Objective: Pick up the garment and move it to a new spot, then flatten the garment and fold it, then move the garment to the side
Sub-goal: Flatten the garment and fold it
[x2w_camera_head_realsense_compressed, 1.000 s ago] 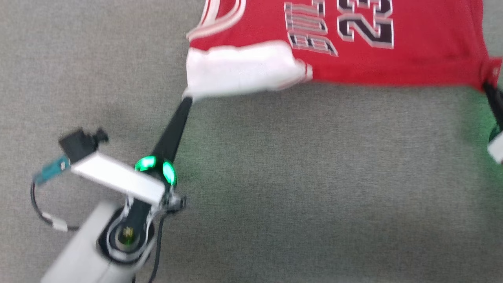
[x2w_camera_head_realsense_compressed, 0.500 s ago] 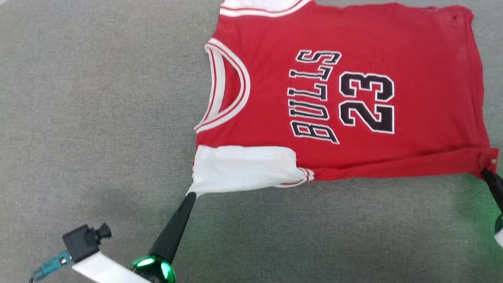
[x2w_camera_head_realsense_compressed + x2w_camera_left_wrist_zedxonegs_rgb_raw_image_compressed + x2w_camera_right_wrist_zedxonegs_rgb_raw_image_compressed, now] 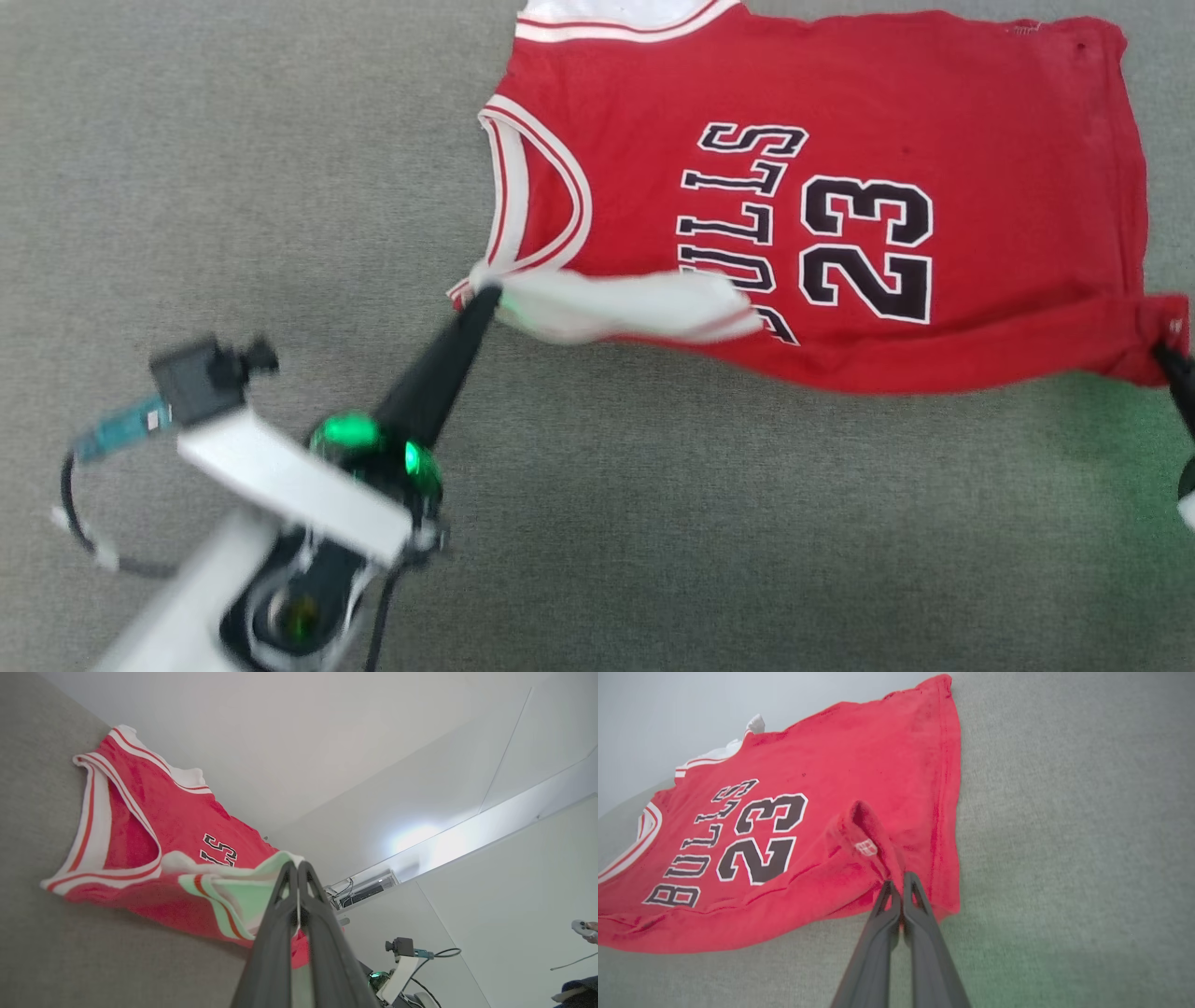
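Head view has the shirt (image 3: pixel 1008 112) spread on the grey surface (image 3: pixel 653 523), near edge lifted, the left gripper (image 3: pixel 485 297) clamped on the white sleeve (image 3: pixel 635 308) and the right gripper (image 3: pixel 1167 359) on the hem corner at the frame edge. Both bites look thin, so an uneven pull could slip a corner free or skew the fold. Right wrist view shows closely the fingers (image 3: pixel 878 938) pinching a hem ridge beside a small tag (image 3: pixel 866 847).

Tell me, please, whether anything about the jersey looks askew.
The garment is not flat: the left gripper pinches its white sleeve over the lettering, and the right gripper holds up the hem corner.
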Controlling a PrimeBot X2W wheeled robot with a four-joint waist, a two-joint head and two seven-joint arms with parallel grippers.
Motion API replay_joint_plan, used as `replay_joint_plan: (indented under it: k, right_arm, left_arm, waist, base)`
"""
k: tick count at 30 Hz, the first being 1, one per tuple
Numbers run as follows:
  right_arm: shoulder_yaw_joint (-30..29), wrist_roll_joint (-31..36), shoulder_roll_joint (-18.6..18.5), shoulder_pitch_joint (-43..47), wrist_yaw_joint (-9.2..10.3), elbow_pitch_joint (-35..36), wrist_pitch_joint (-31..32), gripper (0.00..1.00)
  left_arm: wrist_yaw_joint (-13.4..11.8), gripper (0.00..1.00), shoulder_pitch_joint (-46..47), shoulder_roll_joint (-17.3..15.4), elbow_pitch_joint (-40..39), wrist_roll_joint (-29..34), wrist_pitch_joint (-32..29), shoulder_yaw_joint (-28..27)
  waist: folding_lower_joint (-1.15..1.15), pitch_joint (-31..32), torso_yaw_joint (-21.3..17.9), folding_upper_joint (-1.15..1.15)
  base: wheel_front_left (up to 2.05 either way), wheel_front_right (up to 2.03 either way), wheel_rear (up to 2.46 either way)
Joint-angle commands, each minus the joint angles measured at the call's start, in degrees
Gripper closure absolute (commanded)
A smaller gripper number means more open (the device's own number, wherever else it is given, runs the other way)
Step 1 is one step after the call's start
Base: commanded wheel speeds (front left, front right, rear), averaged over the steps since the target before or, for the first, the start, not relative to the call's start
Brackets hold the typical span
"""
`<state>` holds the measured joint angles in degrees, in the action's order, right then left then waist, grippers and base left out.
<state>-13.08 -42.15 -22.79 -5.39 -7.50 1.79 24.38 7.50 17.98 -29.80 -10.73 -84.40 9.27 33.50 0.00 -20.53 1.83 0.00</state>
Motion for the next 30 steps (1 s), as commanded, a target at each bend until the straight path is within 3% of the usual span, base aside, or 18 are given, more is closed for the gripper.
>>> replay_joint_plan:
  k: [1, 9, 15, 23, 29, 30]
  right_arm:
    - [-0.18, 0.54, 0.36, -1.69, 0.02, 0.01, -0.01, 1.00]
    - [-0.57, 2.43, 2.23, -11.17, 0.02, -5.96, -1.99, 1.00]
    - [1.62, 3.54, 3.24, -18.20, 0.02, -13.11, -4.35, 1.00]
    - [4.53, 4.52, 2.90, -23.88, 0.02, -21.07, -8.50, 1.00]
    - [7.37, 3.98, 2.58, -24.86, 0.02, -25.08, -10.16, 1.00]
    - [7.77, 3.91, 2.39, -24.90, 0.02, -25.67, -10.49, 0.77]
  left_arm:
    - [-0.06, 1.00, 2.78, 0.60, 1.49, -0.32, -0.64, -0.11]
    - [-0.06, 1.00, 17.77, 3.76, 17.12, -3.33, -2.72, -2.46]
    - [-0.06, 1.00, 24.42, 5.42, 28.58, -2.12, -3.41, -1.86]
    - [-0.06, 1.00, 28.43, 6.85, 37.04, -0.95, -2.23, -0.08]
    - [-0.13, 1.00, 29.38, 5.03, 40.68, 3.74, -1.46, 5.24]
    - [-0.13, 0.92, 29.90, 4.28, 41.06, 5.44, -0.53, 6.08]
  waist:
    - [0.00, -0.42, -0.25, 0.00]
    - [0.00, -3.39, -2.60, 0.00]
    - [0.00, -6.15, -4.03, 0.00]
    - [0.00, -9.46, -4.29, 0.00]
    - [0.00, -8.62, -4.36, 0.00]
    - [0.00, -8.18, -4.30, 0.00]
  base:
    - [0.00, 0.00, 0.00]
    - [0.00, 0.00, 0.00]
    - [0.00, 0.00, 0.00]
    - [0.00, 0.00, 0.00]
    - [0.00, 0.00, 0.00]
    - [0.00, 0.00, 0.00]
